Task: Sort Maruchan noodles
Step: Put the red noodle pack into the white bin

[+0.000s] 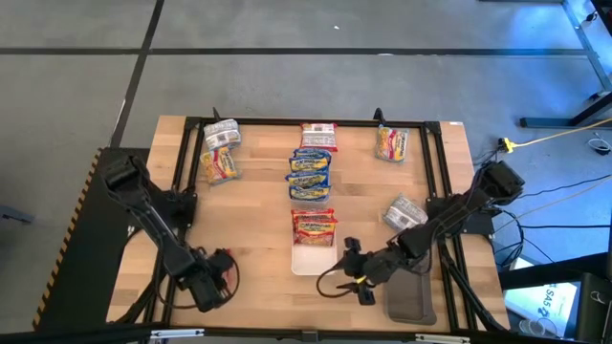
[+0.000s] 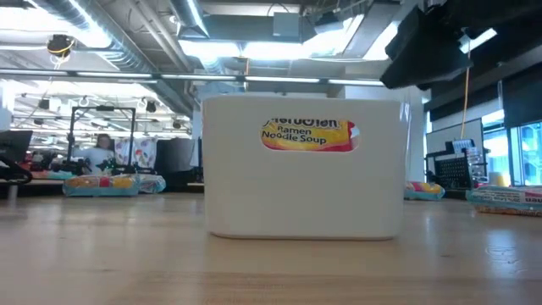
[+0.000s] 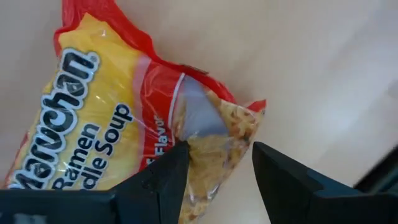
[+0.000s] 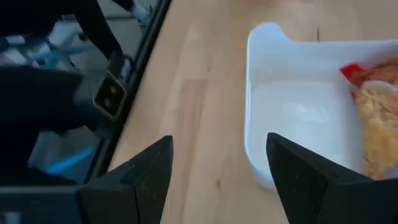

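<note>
Right gripper (image 1: 359,274) hangs well above the table (image 1: 258,229), just beside the near corner of the white tray (image 1: 312,259), its fingers spread and empty. In its wrist view the tray's bare floor lies ahead of it, with one red-orange packet (image 4: 373,118) at the far end. Left gripper (image 1: 218,279) sits near the front edge on the left side. Its wrist view shows a red-and-yellow Maruchan packet (image 3: 93,118) with one corner reaching between the parted fingers (image 3: 161,180). Whether they pinch it cannot be told.

Noodles otherwise lie as follows:
- A blue-yellow stack (image 1: 310,173) at table centre.
- A red packet (image 1: 318,135) behind that stack.
- Two packets (image 1: 220,150) at the far left.
- One (image 1: 392,143) at the far right.
- A silver-grey one (image 1: 404,211) beside the right arm.

The dark grey tray (image 1: 411,298) stands empty at the front right.

Risks, as judged:
- The right fingers are close enough to the tray wall that a careless descent could shove the light tray and shift its contents.
- Crinkly film taken by a corner may slip or tear, and the left packet could drop short of its place.
- Both arms work the front of the table, so converging on the tray could bring them into contact.

Surface is pale wood planking within a black frame, dry and unmarked. Beyond it lies an open workshop with ceiling ducts, strip lights and benches, and a person (image 2: 102,149) far off.
</note>
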Motion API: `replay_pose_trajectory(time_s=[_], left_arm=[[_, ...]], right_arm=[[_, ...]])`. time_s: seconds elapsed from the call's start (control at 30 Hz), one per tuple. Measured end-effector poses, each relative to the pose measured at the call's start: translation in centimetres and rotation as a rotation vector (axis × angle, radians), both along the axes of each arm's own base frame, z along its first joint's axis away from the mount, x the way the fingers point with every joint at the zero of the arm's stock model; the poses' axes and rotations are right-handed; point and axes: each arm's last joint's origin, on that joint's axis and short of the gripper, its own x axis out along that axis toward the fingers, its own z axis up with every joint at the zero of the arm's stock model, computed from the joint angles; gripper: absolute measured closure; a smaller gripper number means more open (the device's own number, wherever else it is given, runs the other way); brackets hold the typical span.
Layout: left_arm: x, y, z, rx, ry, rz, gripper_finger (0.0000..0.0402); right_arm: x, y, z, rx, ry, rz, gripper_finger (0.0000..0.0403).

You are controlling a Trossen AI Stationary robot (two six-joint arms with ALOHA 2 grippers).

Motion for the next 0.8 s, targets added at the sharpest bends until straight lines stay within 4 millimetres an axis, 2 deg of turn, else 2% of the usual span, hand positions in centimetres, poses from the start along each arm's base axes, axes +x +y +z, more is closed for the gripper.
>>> replay_pose_trajectory(time_s=[0.23, 0.6, 0.67, 0.8], left_arm=[[1.8, -0.9, 0.2, -0.015, -0.249, -0.114, 0.0227], [6.0, 0.0, -0.3, 0.028, -0.431, -0.289, 0.0227], [6.7, 0.5, 0.2, 0.029, -0.435, -0.279, 0.0227], [7.0, 0.8, 2.6, -0.025, -0.432, -0.242, 0.0227]], right_arm=[[0.1, 0.8, 0.5, 0.059, -0.061, 0.007, 0.0169], [1.5, 1.6, 0.7, 0.097, -0.149, 0.019, 0.0169], [1.9, 1.9, 1.0, 0.073, -0.167, 0.034, 0.0169], [2.7, 2.4, 1.4, 0.007, -0.196, 0.053, 0.0169]])
